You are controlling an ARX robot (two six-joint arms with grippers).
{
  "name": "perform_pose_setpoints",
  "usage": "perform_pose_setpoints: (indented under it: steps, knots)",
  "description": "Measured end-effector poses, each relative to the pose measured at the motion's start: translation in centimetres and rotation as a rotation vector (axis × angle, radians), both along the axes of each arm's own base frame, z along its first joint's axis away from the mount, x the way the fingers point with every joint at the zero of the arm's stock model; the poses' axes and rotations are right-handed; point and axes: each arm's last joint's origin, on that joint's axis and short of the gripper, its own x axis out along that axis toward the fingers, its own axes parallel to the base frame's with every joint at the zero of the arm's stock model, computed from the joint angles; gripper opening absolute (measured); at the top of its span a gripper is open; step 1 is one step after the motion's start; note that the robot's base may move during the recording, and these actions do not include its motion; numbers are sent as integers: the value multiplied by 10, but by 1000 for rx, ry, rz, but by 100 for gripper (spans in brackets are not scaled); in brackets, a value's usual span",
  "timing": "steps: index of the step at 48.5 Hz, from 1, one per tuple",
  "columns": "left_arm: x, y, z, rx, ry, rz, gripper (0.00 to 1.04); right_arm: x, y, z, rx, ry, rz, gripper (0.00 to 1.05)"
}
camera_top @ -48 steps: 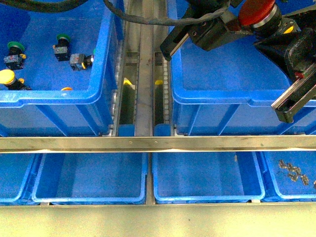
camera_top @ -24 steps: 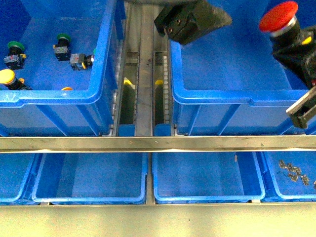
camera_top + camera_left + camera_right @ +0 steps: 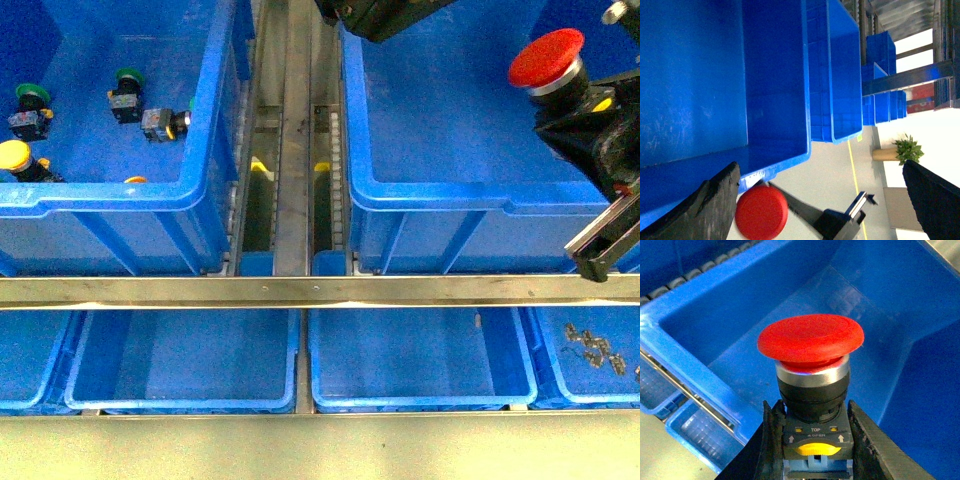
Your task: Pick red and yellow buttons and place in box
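So, in the left wrist view a pale floor (image 3: 830,170) with a yellow line shows past more blue crates (image 3: 845,75). The box (image 3: 450,200) is smooth deep blue plastic with a thick rim, and sits right of the metal roller track (image 3: 290,150). A steel rail (image 3: 320,290) crosses in front. The right fingers (image 3: 867,440) are clamped on the red button (image 3: 545,58), mushroom cap up, over the box. The left fingers (image 3: 710,205) are spread wide, holding nothing.

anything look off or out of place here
Nothing much. The red button sits upright and square in the right gripper over the box. Only a few loose metal bits lie scattered in a front tray.
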Motion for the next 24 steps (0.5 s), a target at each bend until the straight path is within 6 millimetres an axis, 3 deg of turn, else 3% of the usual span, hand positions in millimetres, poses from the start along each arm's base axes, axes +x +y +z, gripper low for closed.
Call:
perform_pose_setpoints:
  steps: [10, 14, 18, 24]
  knots:
    - [-16, 49, -7, 81, -50, 57, 97, 0, -21, 6, 19, -14, -55, 26]
    - [-22, 79, -25, 165, -54, 110, 97, -1, -30, 10, 45, -18, -89, 26]
    - [-36, 112, -55, 301, -59, 177, 97, -3, -37, 14, 90, -13, -112, 26]
    - [-48, 129, -76, 411, -87, 204, 97, -7, -47, 18, 125, 9, -161, 26]
